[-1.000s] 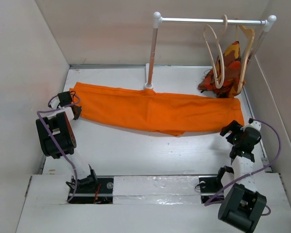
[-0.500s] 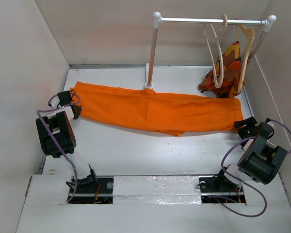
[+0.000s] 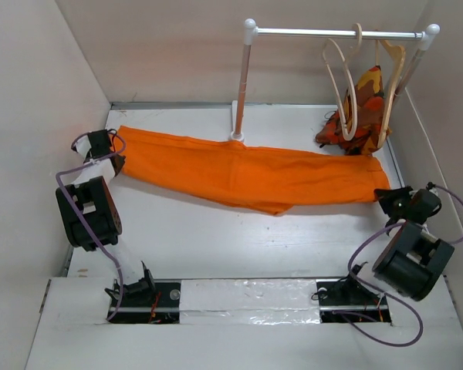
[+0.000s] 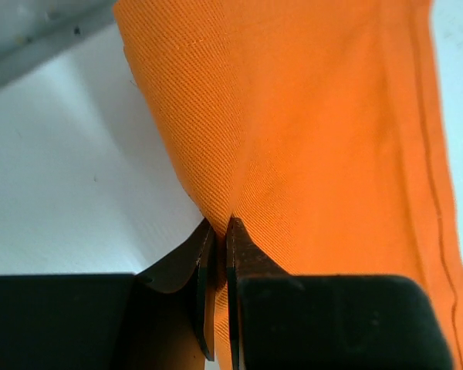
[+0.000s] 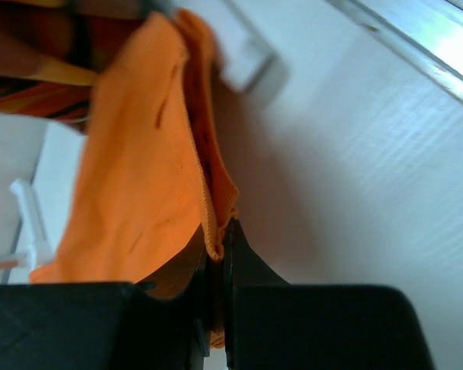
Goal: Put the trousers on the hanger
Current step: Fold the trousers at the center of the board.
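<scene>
The bright-orange trousers (image 3: 247,171) lie stretched across the table from left to right. My left gripper (image 3: 114,159) is shut on their left end; in the left wrist view the cloth (image 4: 309,131) is pinched between the jaws of that gripper (image 4: 220,231). My right gripper (image 3: 387,194) is shut on the right end, where an orange hem (image 5: 139,177) sits clamped in its jaws (image 5: 216,239). The pale cream hanger (image 3: 341,77) hangs on the rail (image 3: 336,33) at the back right, away from both grippers.
A darker tan wooden hanger (image 3: 390,77) carrying a patterned orange and brown garment (image 3: 359,116) hangs beside the cream one. The rail's post (image 3: 241,85) stands just behind the trousers' middle. Side walls rise close to both arms.
The right arm swung out to the trousers' right end and its gripper closed on the hem. The left gripper drew its end back and left, pulling the cloth straighter.
</scene>
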You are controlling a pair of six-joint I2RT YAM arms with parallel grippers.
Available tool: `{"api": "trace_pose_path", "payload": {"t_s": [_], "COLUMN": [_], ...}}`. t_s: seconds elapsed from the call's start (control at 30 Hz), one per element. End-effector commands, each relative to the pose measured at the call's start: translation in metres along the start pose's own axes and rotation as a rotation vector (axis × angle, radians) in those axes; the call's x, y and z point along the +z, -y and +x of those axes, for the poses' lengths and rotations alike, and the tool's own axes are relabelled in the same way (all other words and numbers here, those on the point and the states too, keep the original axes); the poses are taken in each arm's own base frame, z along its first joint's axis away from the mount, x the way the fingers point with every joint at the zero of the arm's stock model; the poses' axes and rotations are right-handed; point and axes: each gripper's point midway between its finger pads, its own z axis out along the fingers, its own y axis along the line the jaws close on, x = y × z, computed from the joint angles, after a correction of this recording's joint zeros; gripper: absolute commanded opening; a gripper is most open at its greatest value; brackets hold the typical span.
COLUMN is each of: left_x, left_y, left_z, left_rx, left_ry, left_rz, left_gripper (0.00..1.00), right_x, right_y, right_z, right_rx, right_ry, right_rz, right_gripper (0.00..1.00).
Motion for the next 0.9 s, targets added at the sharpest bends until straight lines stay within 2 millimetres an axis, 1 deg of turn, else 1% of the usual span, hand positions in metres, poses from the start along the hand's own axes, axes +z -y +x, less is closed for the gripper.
{"api": "trace_pose_path", "payload": {"t_s": [0.0, 0.03, 0.07, 0.1, 0.13, 0.17, 0.2, 0.23, 0.27, 0.3, 0.33, 0.37, 0.4, 0.43, 0.47, 0.53, 0.57, 0.6, 0.63, 0.67, 0.7, 0.73, 0.8, 0.83, 0.87], "left_x": [-0.035, -0.04, -0.047, -0.051, -0.06, -0.069, -0.076, -0.085, -0.099, -0.105, -0.111, -0.12, -0.124, -0.124, -0.129, -0.124, -0.12, -0.118, -0.118, -0.112, -0.11, -0.106, -0.094, -0.086, -0.083], "left_y": [0.012, 0.014, 0.017, 0.019, 0.023, 0.027, 0.029, 0.031, 0.034, 0.032, 0.032, 0.03, 0.028, 0.024, 0.024, 0.021, 0.022, 0.023, 0.027, 0.03, 0.031, 0.031, 0.033, 0.039, 0.052], "left_z": [-0.072, -0.079, -0.085, -0.089, -0.097, -0.105, -0.111, -0.117, -0.126, -0.133, -0.134, -0.14, -0.141, -0.138, -0.138, -0.129, -0.126, -0.126, -0.129, -0.126, -0.125, -0.121, -0.108, -0.1, -0.087], "left_rx": [0.015, 0.01, 0.005, 0.004, 0.001, -0.003, -0.008, -0.011, -0.011, -0.02, -0.022, -0.032, -0.035, -0.03, -0.029, -0.022, -0.017, -0.014, -0.005, 0.003, 0.003, 0.002, 0.004, 0.003, 0.0], "left_ry": [0.219, 0.232, 0.245, 0.247, 0.25, 0.266, 0.279, 0.296, 0.323, 0.342, 0.347, 0.364, 0.372, 0.374, 0.381, 0.364, 0.353, 0.348, 0.347, 0.327, 0.316, 0.3, 0.261, 0.249, 0.189], "left_rz": [-0.01, -0.014, -0.009, -0.009, -0.014, -0.007, -0.001, 0.007, 0.028, 0.028, 0.035, 0.042, 0.045, 0.039, 0.048, 0.058, 0.058, 0.061, 0.069, 0.071, 0.073, 0.074, 0.098, 0.148, 0.225], "left_gripper": [0.0, 0.0, 0.0, 0.0, 0.0, 0.0, 0.0, 0.0, 0.0, 0.0, 0.0, 0.0, 0.0, 0.0, 0.0, 0.0, 0.0, 0.0, 0.0, 0.0, 0.0, 0.0, 0.0, 0.0, 0.0], "right_x": [-0.02, -0.037, -0.045, -0.055, -0.07, -0.079, -0.086, -0.099, -0.106, -0.11, -0.117, -0.124, -0.128, -0.132, -0.133, -0.129, -0.123, -0.119, -0.11, -0.106, -0.106, -0.1, -0.101, -0.101, -0.107], "right_y": [-0.045, -0.065, -0.067, -0.08, -0.096, -0.096, -0.101, -0.108, -0.111, -0.113, -0.119, -0.12, -0.121, -0.122, -0.12, -0.114, -0.113, -0.116, -0.113, -0.118, -0.131, -0.127, -0.123, -0.121, -0.124], "right_z": [-0.056, -0.073, -0.075, -0.096, -0.109, -0.113, -0.119, -0.135, -0.136, -0.133, -0.137, -0.132, -0.132, -0.133, -0.131, -0.13, -0.131, -0.13, -0.13, -0.132, -0.136, -0.138, -0.141, -0.14, -0.142], "right_rx": [-0.083, -0.122, -0.122, -0.134, -0.158, -0.154, -0.164, -0.173, -0.173, -0.174, -0.185, -0.187, -0.205, -0.209, -0.205, -0.196, -0.197, -0.189, -0.176, -0.182, -0.192, -0.186, -0.195, -0.197, -0.212], "right_ry": [0.139, 0.201, 0.197, 0.265, 0.314, 0.312, 0.323, 0.359, 0.356, 0.328, 0.332, 0.314, 0.321, 0.333, 0.342, 0.343, 0.344, 0.332, 0.305, 0.296, 0.273, 0.251, 0.256, 0.263, 0.296], "right_rz": [-0.064, -0.089, -0.062, -0.05, -0.072, -0.055, -0.054, -0.058, -0.061, -0.072, -0.078, -0.067, -0.057, -0.052, -0.044, -0.038, -0.051, -0.076, -0.087, -0.113, -0.143, -0.126, -0.093, -0.086, -0.096], "right_gripper": [0.0, 0.0, 0.0, 0.0, 0.0, 0.0, 0.0, 0.0, 0.0, 0.0, 0.0, 0.0, 0.0, 0.0, 0.0, 0.0, 0.0, 0.0, 0.0, 0.0, 0.0, 0.0, 0.0, 0.0, 0.0]}}
